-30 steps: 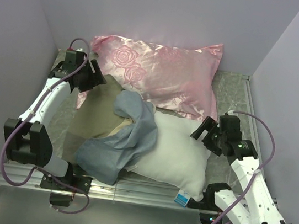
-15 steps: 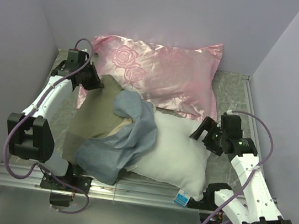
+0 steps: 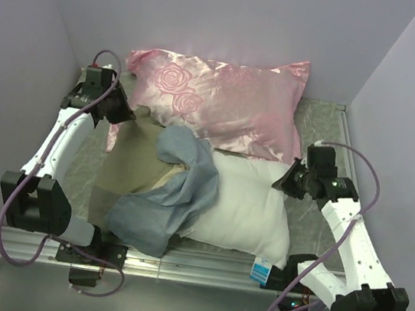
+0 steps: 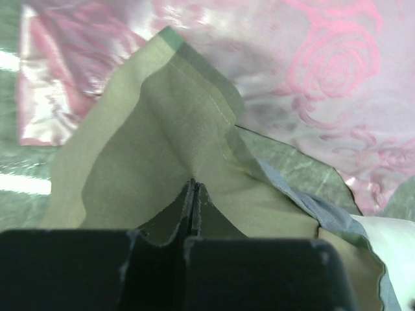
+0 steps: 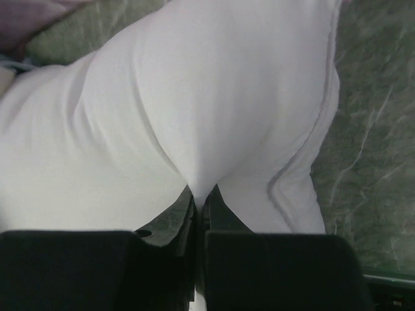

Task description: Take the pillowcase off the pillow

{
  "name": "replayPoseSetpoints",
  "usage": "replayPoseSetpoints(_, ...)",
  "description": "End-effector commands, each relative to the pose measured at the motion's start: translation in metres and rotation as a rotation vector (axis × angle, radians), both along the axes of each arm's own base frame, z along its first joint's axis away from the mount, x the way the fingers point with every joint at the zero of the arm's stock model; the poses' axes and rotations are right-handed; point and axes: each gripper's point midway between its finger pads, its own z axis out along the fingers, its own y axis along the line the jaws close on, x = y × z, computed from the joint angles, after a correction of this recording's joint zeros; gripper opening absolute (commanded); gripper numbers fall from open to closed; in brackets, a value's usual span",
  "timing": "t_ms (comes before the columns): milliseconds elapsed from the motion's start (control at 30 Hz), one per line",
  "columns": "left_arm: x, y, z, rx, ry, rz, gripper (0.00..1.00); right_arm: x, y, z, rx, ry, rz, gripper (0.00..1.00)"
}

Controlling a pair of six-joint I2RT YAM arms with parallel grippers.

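Note:
The pillowcase, slate blue-grey with a plain olive-tan side, lies bunched over the left part of the white pillow. My left gripper is shut on the pillowcase's far tan corner; in the left wrist view that fabric peaks up from between the closed fingers of the left gripper. My right gripper is shut on the pillow's right end; in the right wrist view a fold of the white pillow is pinched in the right gripper. A small tag sticks out at the pillow's near right corner.
A shiny pink rose-patterned satin pillow lies at the back, touching the pillowcase and the white pillow. The green marbled tabletop shows at the right. Lilac walls close in on the left, back and right; a metal rail runs along the near edge.
Both grippers have closed: the left on the pillowcase's tan corner, the right on the pillow's right end. The left gripper rose slightly; the right drew the pillow's end slightly right.

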Motion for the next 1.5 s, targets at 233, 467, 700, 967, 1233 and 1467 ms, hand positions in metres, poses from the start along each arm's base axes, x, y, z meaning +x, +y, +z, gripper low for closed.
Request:
replayPoseSetpoints(233, -0.007, 0.109, 0.059, 0.039, -0.143, 0.355, 0.0, 0.047, -0.087, 0.132, -0.141, -0.229, -0.331, 0.0)
replayPoseSetpoints(467, -0.012, 0.156, 0.067, -0.017, -0.166, 0.511, 0.0, 0.069, -0.14, 0.168, -0.147, -0.24, -0.557, 0.0)
replayPoseSetpoints(700, 0.01, 0.102, 0.063, -0.215, -0.217, 0.248, 0.03, 0.085, -0.137, 0.188, -0.067, -0.257, -0.552, 0.0)
replayPoseSetpoints(967, -0.004, -0.036, 0.037, -0.244, -0.188, 0.034, 0.69, 0.083, -0.132, 0.151, -0.102, -0.212, -0.509, 0.0)
replayPoseSetpoints(1233, -0.02, -0.104, 0.017, -0.366, -0.133, -0.118, 0.75, 0.079, -0.134, 0.15, -0.122, -0.216, -0.504, 0.0)
replayPoseSetpoints(1467, -0.019, -0.132, 0.0, -0.367, -0.074, -0.152, 0.73, 0.078, -0.134, 0.153, -0.127, -0.226, -0.503, 0.0)
